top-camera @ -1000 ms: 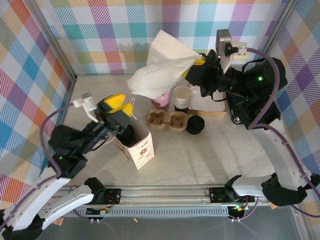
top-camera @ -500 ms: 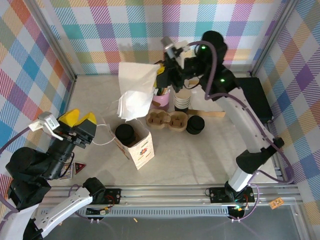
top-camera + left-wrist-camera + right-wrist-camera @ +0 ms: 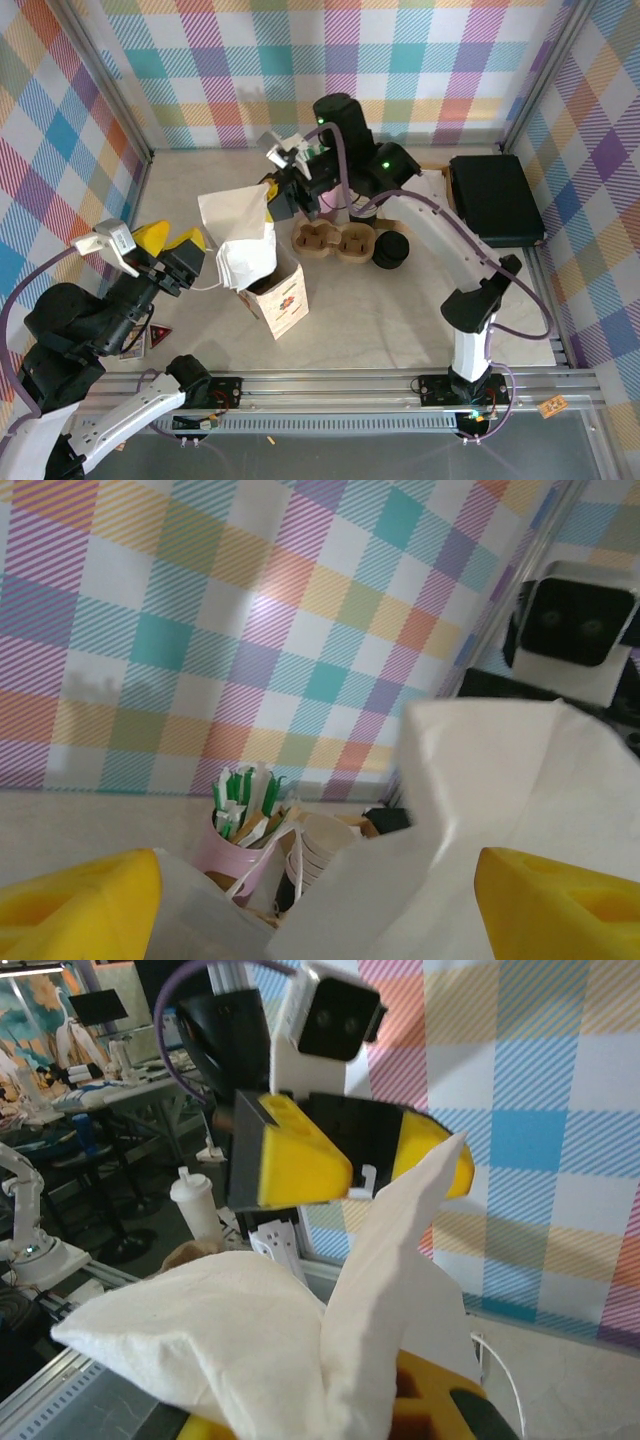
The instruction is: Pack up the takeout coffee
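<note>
My right gripper (image 3: 272, 192) is shut on a white napkin (image 3: 240, 238) that hangs over the open mouth of the brown paper bag (image 3: 285, 300). The napkin covers the bag's inside, so the takeout coffee is hidden. In the right wrist view the napkin (image 3: 300, 1330) bunches up from between my right gripper's (image 3: 330, 1415) yellow fingers. My left gripper (image 3: 170, 240) stands open just left of the bag, near its white handle. In the left wrist view the left gripper (image 3: 320, 910) is spread wide, with the napkin (image 3: 480, 800) hanging in front of it.
Behind the bag lie a cardboard cup carrier (image 3: 335, 240), a stack of lidless cream cups (image 3: 362, 205) and a low stack of black lids (image 3: 390, 248). A pink cup of stirrers (image 3: 240, 825) stands at the back. A black box (image 3: 495, 195) sits far right.
The right arm swung left and down with the napkin, from the back right to over the bag's mouth. The black lid seen in the bag is now covered. The left gripper drew back left.
</note>
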Robot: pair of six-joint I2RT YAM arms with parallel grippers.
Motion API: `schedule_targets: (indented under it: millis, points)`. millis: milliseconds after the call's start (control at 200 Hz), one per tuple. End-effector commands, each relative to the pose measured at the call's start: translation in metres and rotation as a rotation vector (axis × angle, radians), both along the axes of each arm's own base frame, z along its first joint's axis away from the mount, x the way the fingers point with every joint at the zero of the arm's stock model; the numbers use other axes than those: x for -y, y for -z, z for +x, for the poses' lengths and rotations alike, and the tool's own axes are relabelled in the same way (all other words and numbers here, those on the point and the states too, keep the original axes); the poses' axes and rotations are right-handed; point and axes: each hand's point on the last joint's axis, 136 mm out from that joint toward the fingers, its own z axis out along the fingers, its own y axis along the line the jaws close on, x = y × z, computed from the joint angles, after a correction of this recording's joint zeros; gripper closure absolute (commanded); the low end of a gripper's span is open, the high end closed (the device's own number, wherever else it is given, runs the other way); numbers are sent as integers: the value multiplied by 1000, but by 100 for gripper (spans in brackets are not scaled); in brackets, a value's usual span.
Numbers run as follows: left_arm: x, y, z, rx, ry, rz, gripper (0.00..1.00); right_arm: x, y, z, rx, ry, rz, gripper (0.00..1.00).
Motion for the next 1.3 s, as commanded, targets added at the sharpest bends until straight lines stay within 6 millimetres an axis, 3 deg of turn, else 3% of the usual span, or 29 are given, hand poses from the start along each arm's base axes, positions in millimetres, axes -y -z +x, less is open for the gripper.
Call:
schedule_targets:
  millis: [0, 240, 730, 935, 1295]
  points:
    - [0, -8, -5, 17, 17, -3, 19, -4, 17, 5, 50, 21, -17, 100]
    - [1, -5, -4, 9, 22, 3, 19, -9, 43, 16, 71, 72, -71, 100]
    - [7, -6, 2, 23, 19, 46, 18, -4, 69, 28, 123, 141, -145, 100]
    - [9, -4, 3, 21, 21, 52, 18, 1, 74, 17, 80, 97, -160, 100]
    - [11, -2, 4, 18, 28, 59, 18, 3, 106, 4, 30, 61, -242, 94]
